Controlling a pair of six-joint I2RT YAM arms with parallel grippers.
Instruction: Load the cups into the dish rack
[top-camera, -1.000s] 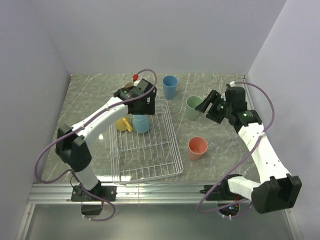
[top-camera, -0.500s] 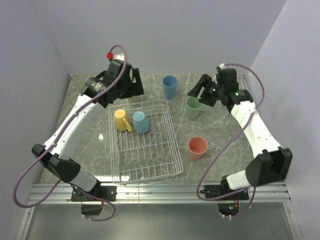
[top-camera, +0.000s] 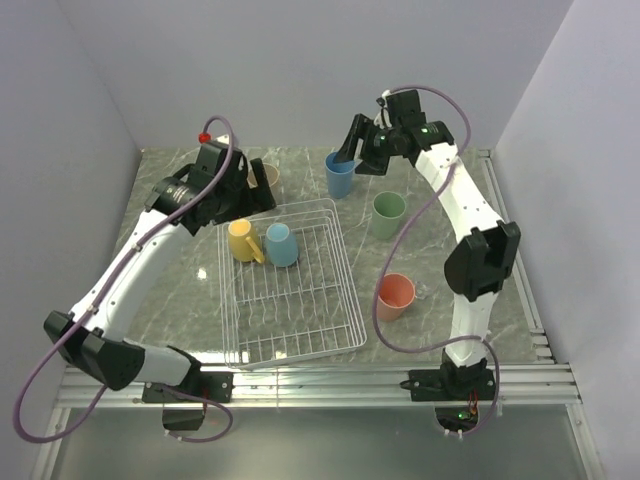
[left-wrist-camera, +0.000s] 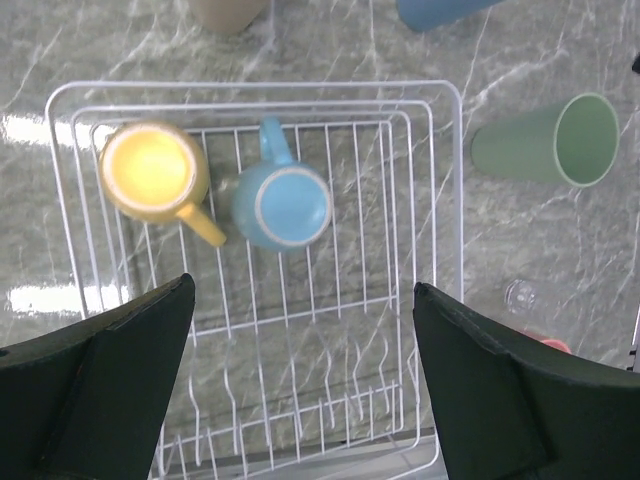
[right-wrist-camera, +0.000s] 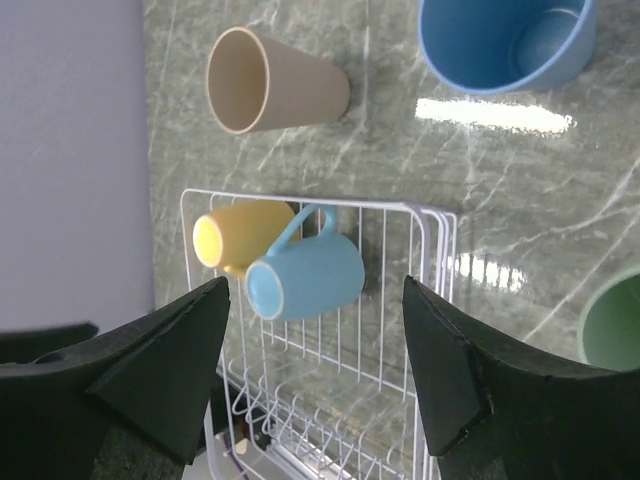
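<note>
A: Bright, even light from overhead. The shadows under the white wire dish rack (top-camera: 290, 300) are faint and soft-edged.

B: Any glare?

A: White patches on the glossy grey marbled tabletop (top-camera: 185, 310), one towards its left edge beside the rack. In the right wrist view there is another just beside the blue plastic tumbler (right-wrist-camera: 470, 50).

B: Sharpness?

A: The overhead view is crisp. In both wrist views the black jaws are soft, featureless silhouettes in the foreground, while the rack beyond stays sharp.

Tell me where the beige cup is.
In the top view, the beige cup sits on the table just beyond the far edge of the rack, left of the blue cup.
</note>
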